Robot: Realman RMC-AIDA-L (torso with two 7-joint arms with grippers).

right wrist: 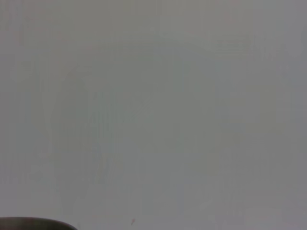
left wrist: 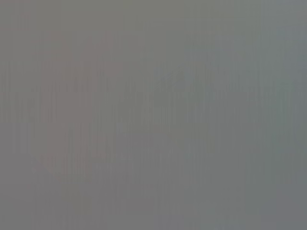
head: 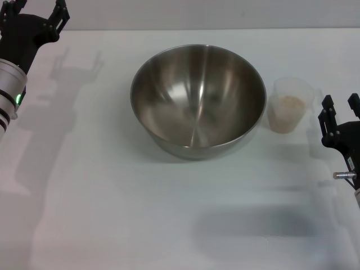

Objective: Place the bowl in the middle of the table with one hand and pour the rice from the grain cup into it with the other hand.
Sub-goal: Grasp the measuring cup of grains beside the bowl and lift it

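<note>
The big steel bowl (head: 198,100) stands upright near the middle of the white table (head: 112,202), with nothing inside it. Just to its right stands the clear grain cup (head: 291,104), holding a low layer of beige rice (head: 291,103). My right gripper (head: 340,107) hovers open at the right edge of the head view, a short way right of the cup and not touching it. At the far left corner, well away from the bowl, my left gripper (head: 35,16) is raised and open, holding nothing.
The left wrist view shows only plain grey. In the right wrist view there is bare tabletop and a dark curved sliver (right wrist: 33,223) at one edge. The table's far edge (head: 225,29) runs behind the bowl.
</note>
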